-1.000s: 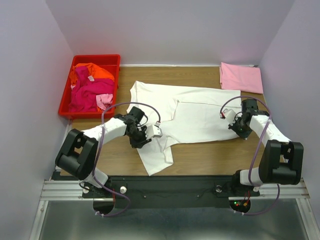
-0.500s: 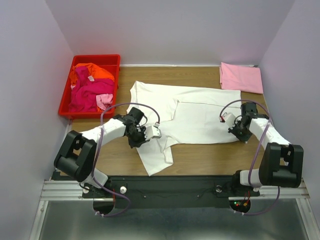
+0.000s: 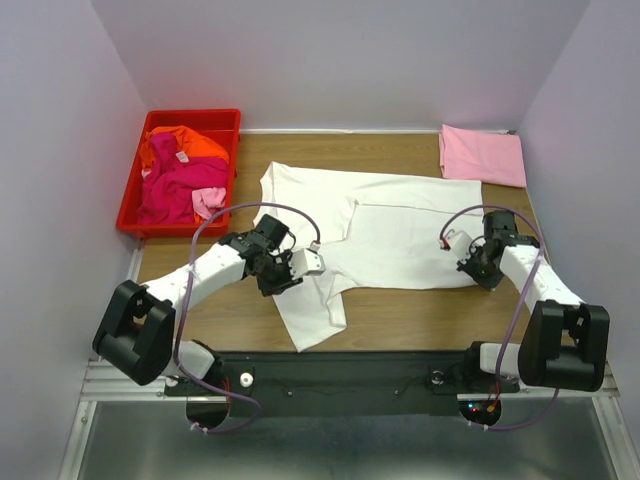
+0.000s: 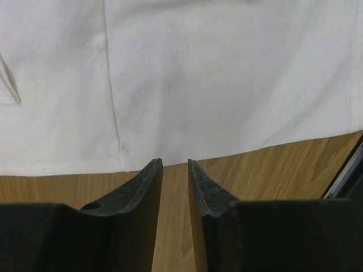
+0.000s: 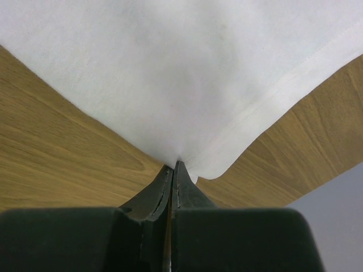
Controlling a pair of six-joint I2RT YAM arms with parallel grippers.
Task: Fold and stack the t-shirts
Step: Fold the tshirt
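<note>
A red bin (image 3: 128,212) left of the white t-shirt (image 3: 400,225) holds the orange tee (image 3: 190,143) and the magenta tee (image 3: 180,185). The white shirt lies spread on the table (image 3: 420,310). At its left edge, the left gripper (image 4: 174,164) is slightly parted and empty. The right gripper (image 5: 172,165) pinches the shirt's right corner. A folded pink tee (image 3: 482,155) lies behind that corner.

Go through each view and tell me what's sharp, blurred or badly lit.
Top view: even light, sharp throughout, shadows faint, the white shirt bright yet its seams readable. Left wrist view: the left gripper's fingers dark and soft-edged, cloth seams and table grain clear. Right wrist view: the right gripper's fingers nearly black, hem stitching sharp.
</note>
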